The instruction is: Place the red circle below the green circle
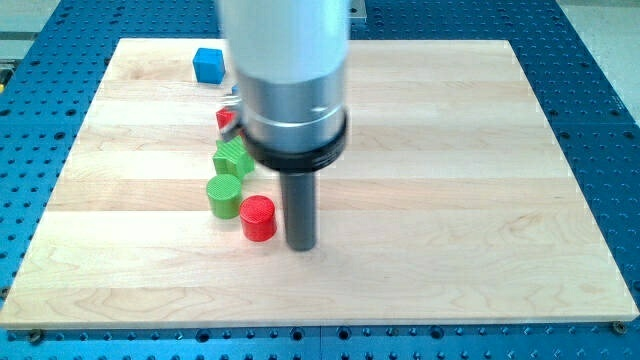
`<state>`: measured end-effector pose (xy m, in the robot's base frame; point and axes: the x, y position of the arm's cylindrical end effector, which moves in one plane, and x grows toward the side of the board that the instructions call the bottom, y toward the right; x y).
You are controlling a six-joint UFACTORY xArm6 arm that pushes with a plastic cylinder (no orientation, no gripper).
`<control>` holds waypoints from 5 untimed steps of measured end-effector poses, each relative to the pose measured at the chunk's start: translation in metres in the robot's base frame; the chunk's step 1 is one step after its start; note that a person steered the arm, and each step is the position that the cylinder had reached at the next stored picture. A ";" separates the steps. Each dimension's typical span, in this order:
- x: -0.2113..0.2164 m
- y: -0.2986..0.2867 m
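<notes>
Red circle point(257, 218) stands on the tabletop point(450, 150), touching the green circle point(224, 195) at its lower right. My tip point(301, 246), a gripless rod holding nothing, stands upright just right of the red circle.

One camera looks down at a slant across the whole wooden board point(450, 200), fairly near.

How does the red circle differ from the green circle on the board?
The red circle is red; the green circle is green. The red circle lies nearer the view's bottom and right, the green circle up-left of it. My tip stands just right of the red circle, farther from the green circle. Both are upright cylinders.
</notes>
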<state>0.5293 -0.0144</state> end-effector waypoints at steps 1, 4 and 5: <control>-0.024 -0.013; 0.001 -0.065; 0.010 -0.016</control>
